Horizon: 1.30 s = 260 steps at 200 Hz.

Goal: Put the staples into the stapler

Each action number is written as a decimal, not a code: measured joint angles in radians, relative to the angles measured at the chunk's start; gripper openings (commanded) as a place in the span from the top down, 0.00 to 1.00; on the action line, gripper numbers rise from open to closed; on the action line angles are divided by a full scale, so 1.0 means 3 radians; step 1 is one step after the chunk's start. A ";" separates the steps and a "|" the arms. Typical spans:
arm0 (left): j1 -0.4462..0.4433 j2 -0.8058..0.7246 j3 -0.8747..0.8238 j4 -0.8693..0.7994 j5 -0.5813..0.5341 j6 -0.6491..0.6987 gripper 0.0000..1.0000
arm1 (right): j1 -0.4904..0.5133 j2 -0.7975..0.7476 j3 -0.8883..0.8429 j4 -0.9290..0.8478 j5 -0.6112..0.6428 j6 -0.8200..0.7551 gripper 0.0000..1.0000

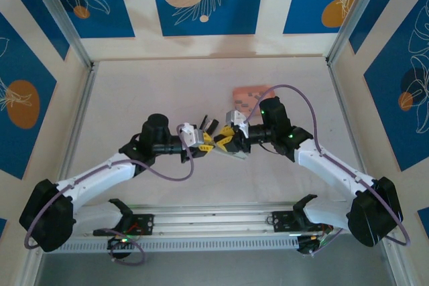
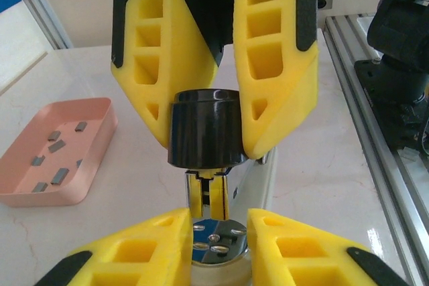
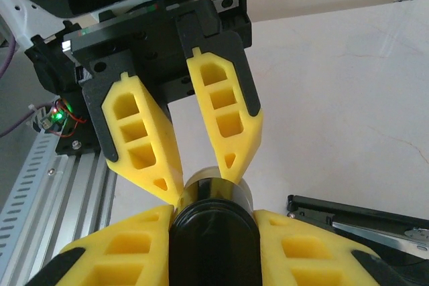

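Note:
The stapler (image 2: 204, 128) is seen end-on, held off the table between both grippers. My right gripper (image 3: 213, 216) is shut on its black top part (image 3: 214, 246). My left gripper (image 2: 219, 222) is closed from the opposite side on the cream base, its fingers flanking the shiny anvil plate (image 2: 214, 242). The metal magazine (image 2: 209, 195) hangs between top and base. The two grippers meet at mid-table (image 1: 218, 143). The staples (image 2: 57, 145) lie as small grey strips in a salmon-pink tray (image 2: 94, 108), behind the stapler and apart from it.
The pink tray (image 1: 251, 95) sits behind the right arm (image 1: 322, 159), towards the back of the table. A black and metal bar (image 3: 355, 216) lies on the table beside my right gripper. The aluminium rail (image 1: 214, 222) runs along the near edge.

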 measured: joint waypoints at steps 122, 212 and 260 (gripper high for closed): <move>0.0001 0.0315 0.0106 0.0079 0.0005 -0.0010 0.67 | -0.0117 -0.0008 -0.0108 0.0249 -0.0108 0.0217 1.00; 0.0003 0.0066 -0.0435 0.0248 -0.0008 -0.0280 0.21 | -0.0139 -0.0027 -0.0108 0.0322 -0.0540 0.0020 1.00; 0.0053 0.0201 -0.0556 0.0515 0.0086 -0.0539 0.19 | -0.0235 -0.0032 -0.0108 0.0450 -0.0980 0.0058 1.00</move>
